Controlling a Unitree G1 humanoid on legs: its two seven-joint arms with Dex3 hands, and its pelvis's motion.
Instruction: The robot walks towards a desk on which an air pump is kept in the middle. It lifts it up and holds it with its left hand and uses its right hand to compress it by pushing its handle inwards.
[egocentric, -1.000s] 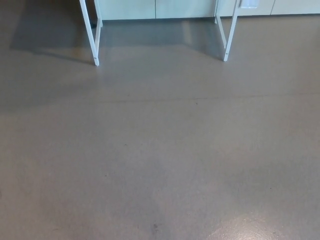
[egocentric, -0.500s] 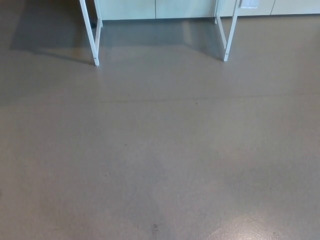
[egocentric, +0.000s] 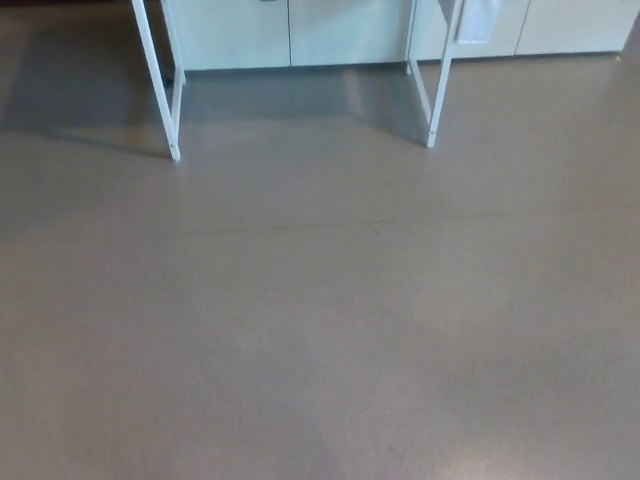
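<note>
Only the lower part of the desk shows in the head view: two white legs, the left leg (egocentric: 160, 80) and the right leg (egocentric: 437, 85), standing on the grey floor (egocentric: 320, 320) at the top of the picture. The desk's top and the air pump are out of the picture. Neither of my hands shows.
Pale cabinet fronts (egocentric: 340, 30) run along the wall behind the desk legs. A shadow lies on the floor under and to the left of the desk. A white panel (egocentric: 478, 22) hangs near the right leg.
The whole picture has shifted down and slightly left, so the desk legs now sit lower in the picture and more of the cabinets shows: the camera has moved.
</note>
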